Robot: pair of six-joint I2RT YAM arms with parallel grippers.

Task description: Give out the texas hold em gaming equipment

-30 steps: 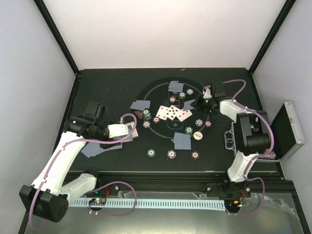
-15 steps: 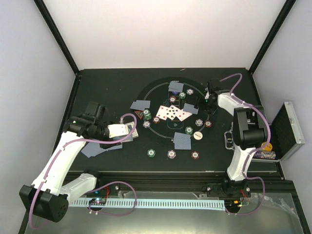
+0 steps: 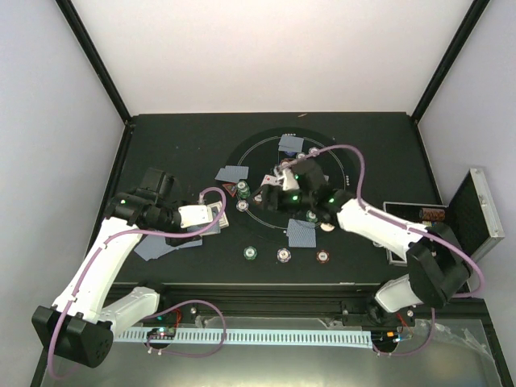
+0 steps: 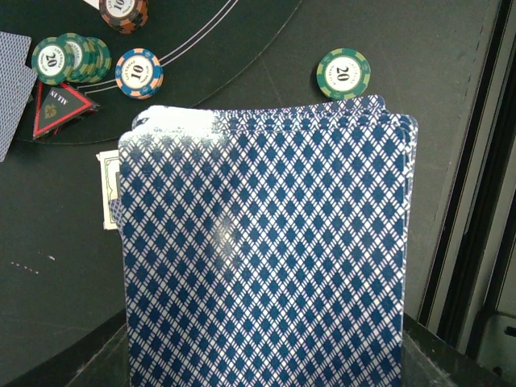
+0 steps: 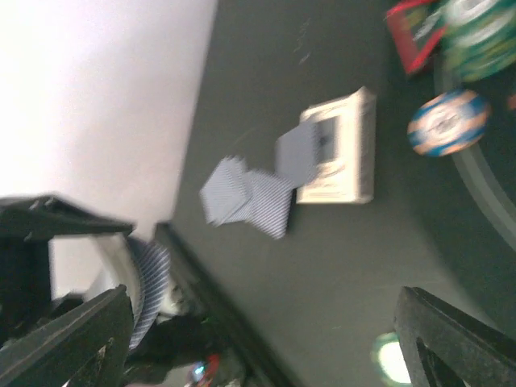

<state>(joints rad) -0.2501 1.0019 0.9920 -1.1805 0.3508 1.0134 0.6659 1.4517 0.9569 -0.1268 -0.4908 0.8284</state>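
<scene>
My left gripper is shut on a deck of blue-backed playing cards, which fills the left wrist view and hides the fingers. Past the deck lie a green chip, a small green stack, an orange-blue chip and the red triangle marker. My right gripper reaches left over the middle of the round mat, above the face-up cards. Its jaws stand wide open with nothing between them. Its blurred view shows a stack of banknotes and loose cards.
Face-down cards lie at several spots. Three chips sit in a row near the front. The open aluminium case stands at the right edge. A cable loops over the right arm.
The right arm swung from the mat's far right side leftward across its middle, and its jaws went from shut to wide open. The left arm and its deck stayed put.
</scene>
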